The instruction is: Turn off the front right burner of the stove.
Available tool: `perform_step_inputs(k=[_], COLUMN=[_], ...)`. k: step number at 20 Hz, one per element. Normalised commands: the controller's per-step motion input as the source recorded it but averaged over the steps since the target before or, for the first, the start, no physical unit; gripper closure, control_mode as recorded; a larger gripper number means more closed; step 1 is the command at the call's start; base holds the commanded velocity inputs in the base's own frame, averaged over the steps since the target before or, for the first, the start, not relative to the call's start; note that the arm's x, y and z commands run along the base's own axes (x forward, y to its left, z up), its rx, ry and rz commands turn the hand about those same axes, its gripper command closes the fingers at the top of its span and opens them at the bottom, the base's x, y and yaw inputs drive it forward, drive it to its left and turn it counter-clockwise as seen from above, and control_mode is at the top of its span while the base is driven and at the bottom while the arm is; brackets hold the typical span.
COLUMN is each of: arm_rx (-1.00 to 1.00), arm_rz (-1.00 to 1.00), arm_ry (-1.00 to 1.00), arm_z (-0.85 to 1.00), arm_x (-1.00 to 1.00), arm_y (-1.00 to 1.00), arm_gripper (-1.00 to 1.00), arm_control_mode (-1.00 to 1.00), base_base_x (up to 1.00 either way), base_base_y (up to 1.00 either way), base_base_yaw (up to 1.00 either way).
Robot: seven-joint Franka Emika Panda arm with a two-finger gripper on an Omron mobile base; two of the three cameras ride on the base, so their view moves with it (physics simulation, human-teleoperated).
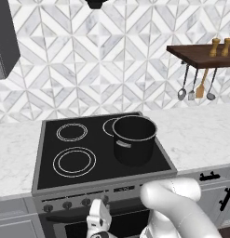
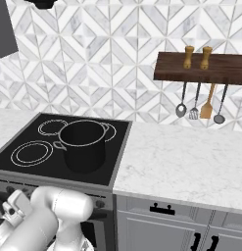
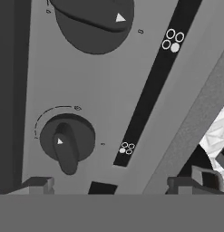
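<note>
grey stove (image 1: 102,183) front panel: gripper (image 3: 115,186) fingers apart, a knob (image 3: 67,139) just ahead.

No legible text or numbers

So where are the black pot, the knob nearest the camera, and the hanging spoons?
black pot (image 1: 133,139), left base view, its side wall.
knob (image 3: 67,141), hand view, its raised handle.
hanging spoons (image 2: 181,109), right base view, leftmost spoon's bowl.

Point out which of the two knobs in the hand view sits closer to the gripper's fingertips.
The lower knob, whole in frame just above the gripper, is closer. The other knob is cut off by the picture's top edge, farther away.
</note>
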Motion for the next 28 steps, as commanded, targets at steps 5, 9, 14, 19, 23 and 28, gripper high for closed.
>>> perform_step_inputs(k=[5,9,14,19,23,28], arm_rx=[0.00,-0.01,-0.01,0.00,0.00,0.00], arm_rz=[0.01,0.01,0.00,0.00,0.00,0.01], arm_ry=[0.00,0.00,0.00,0.00,0.00,0.00], arm_z=[-0.14,-0.28,-0.16,-0.06,-0.08,-0.03], arm_x=[0.18,0.07,0.07,0.14,0.12,0.11], arm_y=[0.00,0.04,0.10,0.11,0.00,0.00], arm_gripper=[-1.00,-1.00,-1.00,-1.00,-1.00,-1.00], arm_control_mode=[-1.00,-1.00,-1.00,-1.00,-1.00,-1.00], base_base_x=[0.00,0.00,0.00,0.00,0.00,0.00], base_base_y=[0.00,0.00,0.00,0.00,0.00,0.00], base_base_yaw=[0.00,0.00,0.00,0.00,0.00,0.00])
